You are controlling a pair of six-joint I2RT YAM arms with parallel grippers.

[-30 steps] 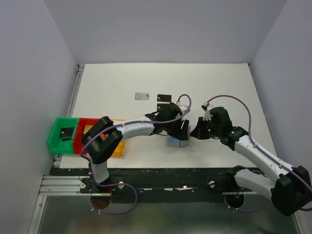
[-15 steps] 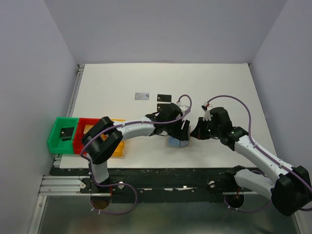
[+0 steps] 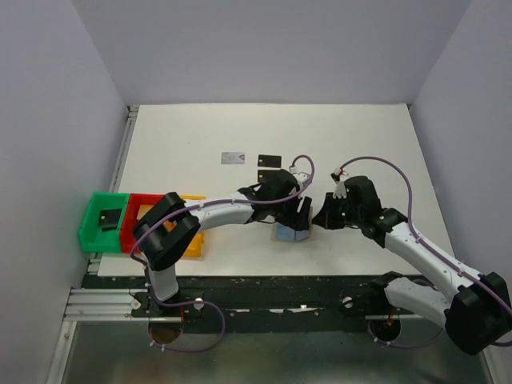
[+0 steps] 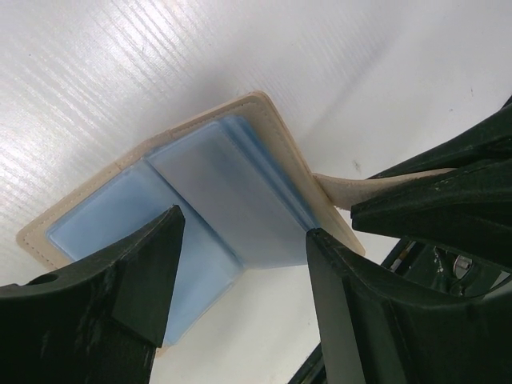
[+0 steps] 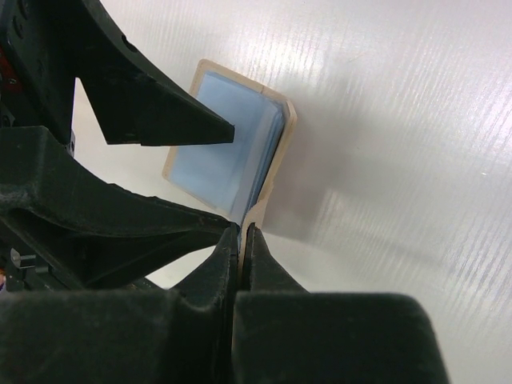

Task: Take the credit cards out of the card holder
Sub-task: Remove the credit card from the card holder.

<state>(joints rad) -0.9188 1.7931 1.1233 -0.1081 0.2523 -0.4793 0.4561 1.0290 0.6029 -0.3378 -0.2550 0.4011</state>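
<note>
Right gripper (image 5: 242, 232): fingers pressed together, pinching the small tan tab (image 5: 259, 210) at the card holder's right end.
Left gripper (image 4: 244, 232): fingers spread wide above the card holder, one over each panel, gripping nothing; whether they touch it cannot be told.
Card holder (image 4: 210, 186): lies open on the white table (image 3: 368, 144) between the two grippers, light blue-grey inside facing up and tan edge showing around it.
Long axis: runs across both panels, left to right in the overhead view, with the tab end pointing at the right gripper; the tab-side panel looks tilted up.
Cards outside the holder, counted: three, all beyond the holder's far side and slightly left: one silver-grey card (image 3: 233, 157) and two black cards (image 3: 270, 161), (image 3: 263, 176).
Obstruction: the left wrist hides the holder's far edge from overhead and abuts the nearer black card.
Surroundings: three bins well left of the holder, green (image 3: 90, 226), red (image 3: 142, 201) and yellow (image 3: 195, 246); a small black object (image 3: 107, 216) sits in the green one.
</note>
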